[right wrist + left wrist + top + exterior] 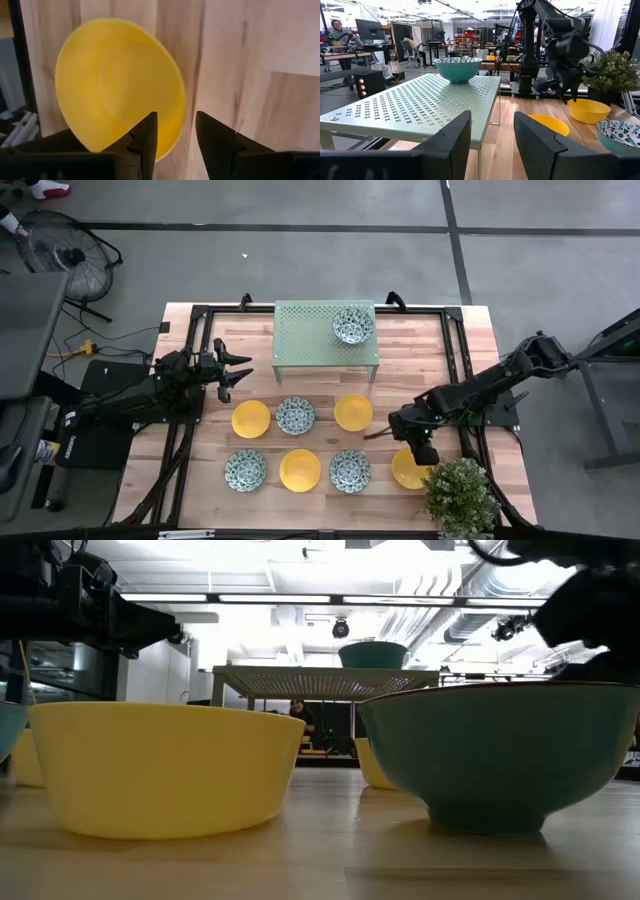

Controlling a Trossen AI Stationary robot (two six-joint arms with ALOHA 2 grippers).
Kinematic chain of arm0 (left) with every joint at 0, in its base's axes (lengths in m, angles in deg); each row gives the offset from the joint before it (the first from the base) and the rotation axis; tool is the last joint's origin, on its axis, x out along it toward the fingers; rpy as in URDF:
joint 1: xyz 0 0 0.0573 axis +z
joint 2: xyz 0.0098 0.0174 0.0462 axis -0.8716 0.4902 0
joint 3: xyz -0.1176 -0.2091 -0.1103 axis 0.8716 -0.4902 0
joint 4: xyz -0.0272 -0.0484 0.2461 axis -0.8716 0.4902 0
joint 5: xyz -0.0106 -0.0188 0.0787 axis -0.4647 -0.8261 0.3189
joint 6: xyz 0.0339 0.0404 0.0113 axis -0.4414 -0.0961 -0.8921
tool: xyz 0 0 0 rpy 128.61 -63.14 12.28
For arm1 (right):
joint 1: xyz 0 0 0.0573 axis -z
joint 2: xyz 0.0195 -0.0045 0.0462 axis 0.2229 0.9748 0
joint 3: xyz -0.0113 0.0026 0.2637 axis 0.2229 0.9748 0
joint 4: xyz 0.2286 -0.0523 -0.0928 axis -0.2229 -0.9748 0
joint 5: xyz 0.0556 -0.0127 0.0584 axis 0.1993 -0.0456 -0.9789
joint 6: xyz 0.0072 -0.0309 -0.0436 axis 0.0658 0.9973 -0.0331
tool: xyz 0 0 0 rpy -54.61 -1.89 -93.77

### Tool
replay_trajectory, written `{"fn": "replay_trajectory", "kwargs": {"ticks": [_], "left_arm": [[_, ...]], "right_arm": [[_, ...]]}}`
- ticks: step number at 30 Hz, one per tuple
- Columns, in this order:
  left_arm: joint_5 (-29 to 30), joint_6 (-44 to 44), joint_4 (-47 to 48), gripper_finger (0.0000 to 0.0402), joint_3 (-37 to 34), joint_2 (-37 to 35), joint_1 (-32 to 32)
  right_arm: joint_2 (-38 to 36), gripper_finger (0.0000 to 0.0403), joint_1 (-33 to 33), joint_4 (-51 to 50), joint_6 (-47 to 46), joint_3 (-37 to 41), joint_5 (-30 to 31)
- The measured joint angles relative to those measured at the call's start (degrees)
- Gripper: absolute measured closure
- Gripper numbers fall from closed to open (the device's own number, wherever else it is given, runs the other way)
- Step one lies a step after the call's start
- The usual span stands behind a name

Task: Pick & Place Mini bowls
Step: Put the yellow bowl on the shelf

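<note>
Right gripper point(175, 132) is hovering, jaws apart, straddling the yellow bowl's point(117, 82) rim; closing off-centre is risking it skidding away.

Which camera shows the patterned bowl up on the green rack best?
The high view: it looks straight into the patterned bowl on the rack. The left wrist view shows its teal side, the low view only its outside, the right wrist view nothing.

Rack point(325, 335) stands at far centre of the surface point(420, 360), one bowl point(353, 326) on its right part. Seven bowls lie nearer: three in a row point(294, 415), four nearest point(299, 470). Plant point(461, 496) at near right corner.
</note>
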Motion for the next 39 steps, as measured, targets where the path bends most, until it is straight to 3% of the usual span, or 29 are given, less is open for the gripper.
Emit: {"fn": "replay_trajectory", "kwargs": {"ticks": [11, 26, 39], "left_arm": [[0.00, 0.00, 0.02, 0.0255, 0.00, -0.02, 0.00], [0.00, -0.01, 0.00, 0.0255, 0.00, -0.02, 0.01], [0.00, -0.02, 0.00, 0.0255, 0.00, -0.01, 0.00]], "right_arm": [[0.00, 0.0281, -3.92, 2.49, -4.05, 2.42, 9.61], [0.33, 0.0285, -3.92, 3.80, -4.95, 2.42, 9.28], [0.33, 0.0397, -3.79, 4.48, -5.03, 2.40, 7.61]]}}
